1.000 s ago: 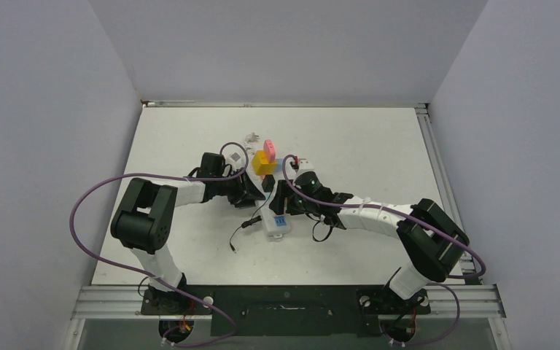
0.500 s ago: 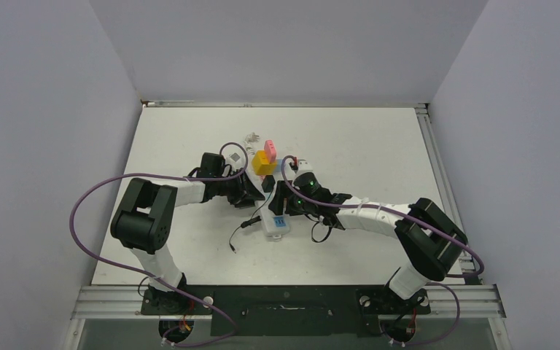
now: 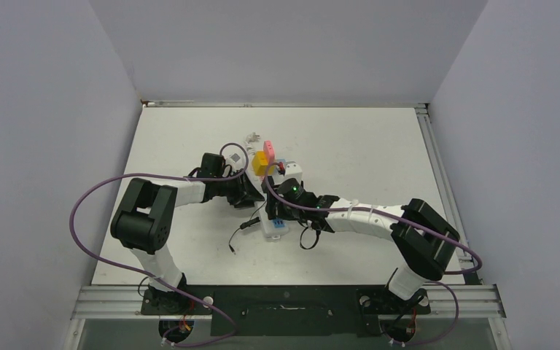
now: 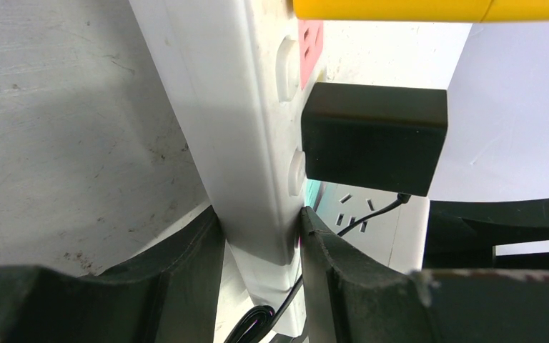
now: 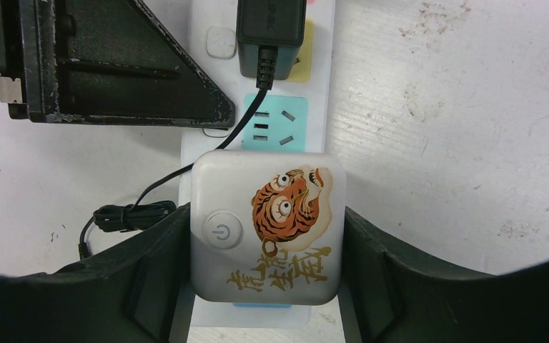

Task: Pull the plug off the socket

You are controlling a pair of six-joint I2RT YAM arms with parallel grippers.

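Note:
The white power strip lies mid-table, running away from me. My left gripper is shut across its width; the fingers press both long sides of the strip. A white plug with a tiger picture sits in the strip's near end. My right gripper is around it, with both pads touching its sides. In the top view the right gripper is over that end. A black adapter is plugged in just beyond a free blue outlet. It also shows in the left wrist view.
A yellow plug and a pink plug stand in the strip's far outlets. The adapter's thin black cable lies coiled on the table left of the strip. My left gripper's body is close beside the strip.
My right gripper has turned a little, and still grips the white tiger plug. The left gripper and the strip have stayed put.

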